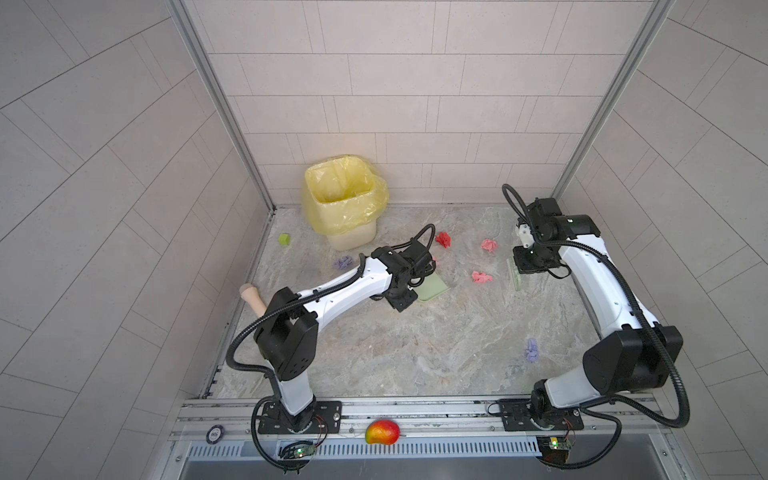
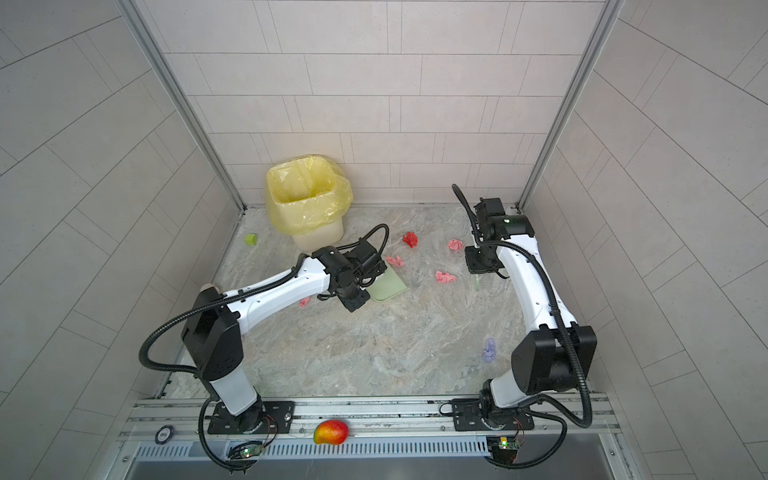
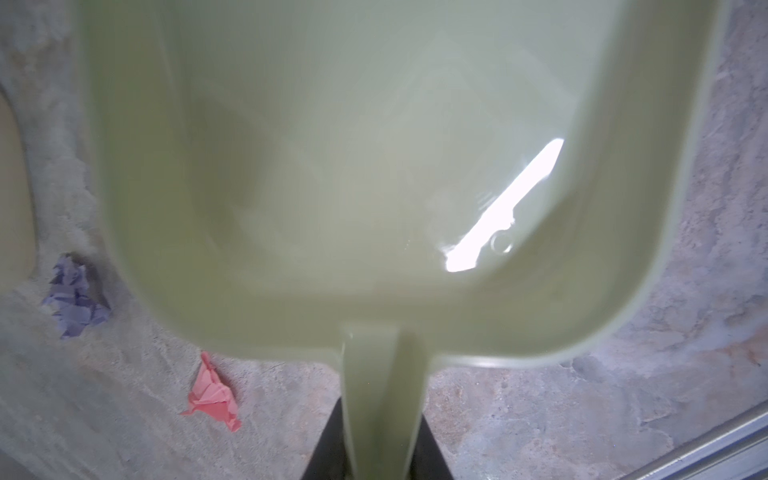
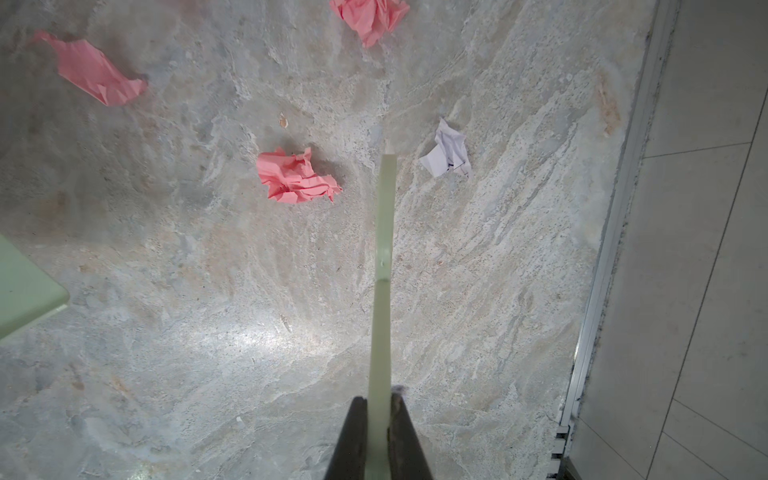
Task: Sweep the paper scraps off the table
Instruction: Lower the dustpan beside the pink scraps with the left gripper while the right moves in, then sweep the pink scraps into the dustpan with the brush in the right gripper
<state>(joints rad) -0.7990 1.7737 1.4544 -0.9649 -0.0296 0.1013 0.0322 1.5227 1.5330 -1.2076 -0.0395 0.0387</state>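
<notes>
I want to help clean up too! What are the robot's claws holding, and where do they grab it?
The left claw grips the green dustpan by its handle. The right claw pinches a thin green sweeper by one end.

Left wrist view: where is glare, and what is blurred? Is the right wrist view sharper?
Left wrist view: white glare streak on the dustpan, which is out of focus. Right wrist view: sharper; table and pink scrap crisp, only the sweeper near the lens soft.
</notes>
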